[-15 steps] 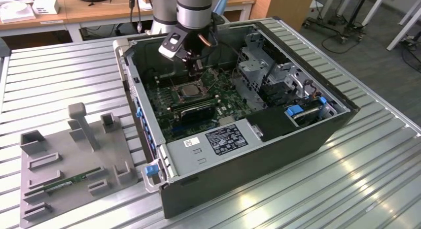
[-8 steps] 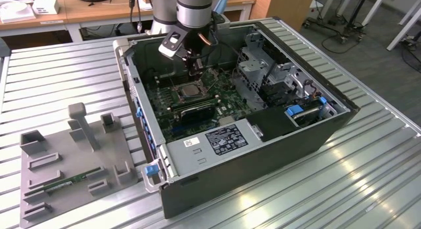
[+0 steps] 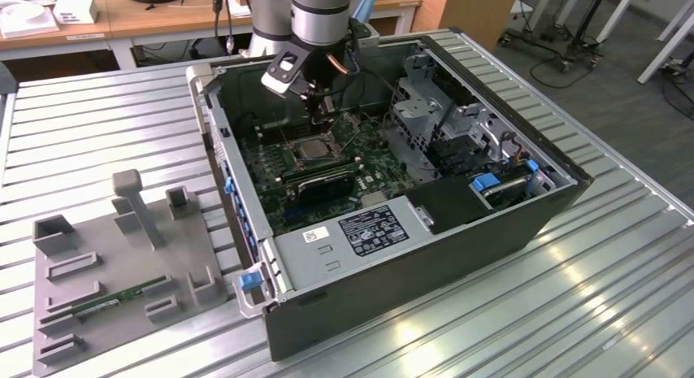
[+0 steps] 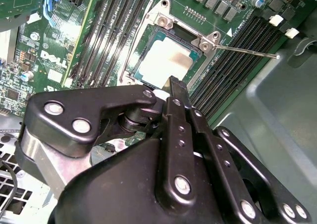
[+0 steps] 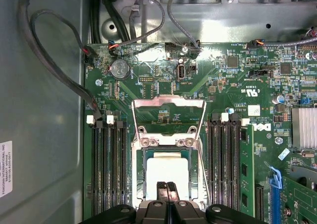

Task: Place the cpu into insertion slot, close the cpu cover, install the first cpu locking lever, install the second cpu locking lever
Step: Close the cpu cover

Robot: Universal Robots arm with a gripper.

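The gripper (image 5: pixel 167 185) hangs low over the motherboard (image 5: pixel 223 85), its two thin black fingers (image 5: pixel 161 190) pressed together side by side with nothing visible between them. In both wrist views the tips sit at the near edge of the cpu (image 5: pixel 168 167). Whether they touch its metal top cannot be told.

The cpu lies flat inside the insertion slot (image 5: pixel 140 170), its pale silvery top facing up and framed by the slot's dark border. In the second wrist view the gripper (image 4: pixel 174 84) overlaps the near edge of the cpu (image 4: pixel 168 60), and a thin metal lever (image 4: pixel 245 50) runs out from a corner of the socket, clear of the board, across the memory slots (image 4: pixel 237 60).

Just beyond the cpu, the cpu cover (image 5: pixel 168 103) is swung open on its hinge. Green board shows through its square cut-out, so it does not cover the chip. Long black memory slots (image 5: pixel 106 169) flank the socket on both sides.

In the exterior view the gripper (image 3: pixel 314 110) reaches down into the open computer case (image 3: pixel 456 232), right above the cpu (image 3: pixel 314 150). The case stands on a ribbed metal table (image 3: pixel 607 297). On the exterior view's left, close beside the case, a grey fixture tray (image 3: pixel 65 329) holds a green memory stick (image 3: pixel 114 301).
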